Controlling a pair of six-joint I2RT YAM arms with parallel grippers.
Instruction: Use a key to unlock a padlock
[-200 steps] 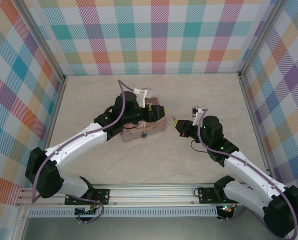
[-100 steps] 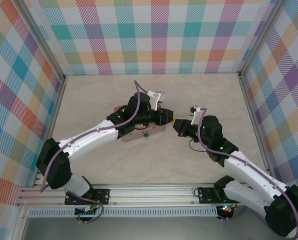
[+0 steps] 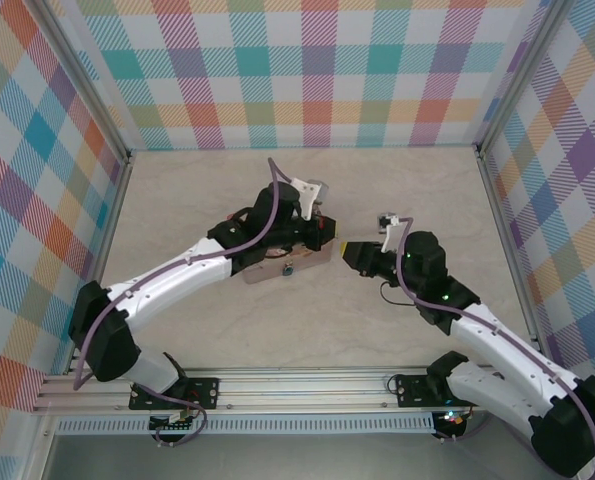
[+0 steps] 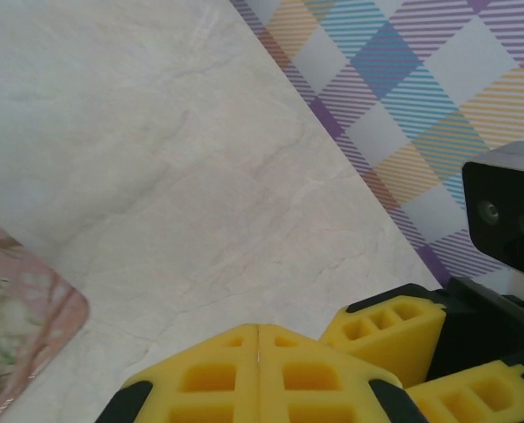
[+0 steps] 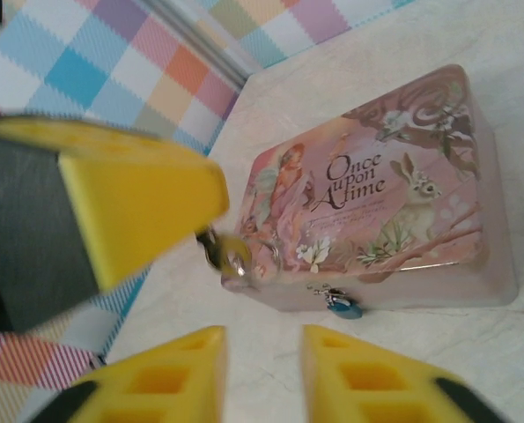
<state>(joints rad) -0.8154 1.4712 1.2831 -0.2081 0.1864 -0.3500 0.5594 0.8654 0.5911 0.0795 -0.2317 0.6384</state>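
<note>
Marbled tabletop [image 3: 307, 325], plaid walls [image 3: 317, 70] — padlock [image 5: 343, 307] on tin [image 5: 394, 176].

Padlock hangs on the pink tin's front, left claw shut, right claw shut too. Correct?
No: the right claw is open, its fingers apart with nothing between them, as the right wrist view shows. The padlock does hang on the pink tin's front, and the left claw is shut.

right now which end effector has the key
The left end effector: its yellow pads are pressed together, with the key poking from its tip. The right end effector stands open, nothing between its pads.
</note>
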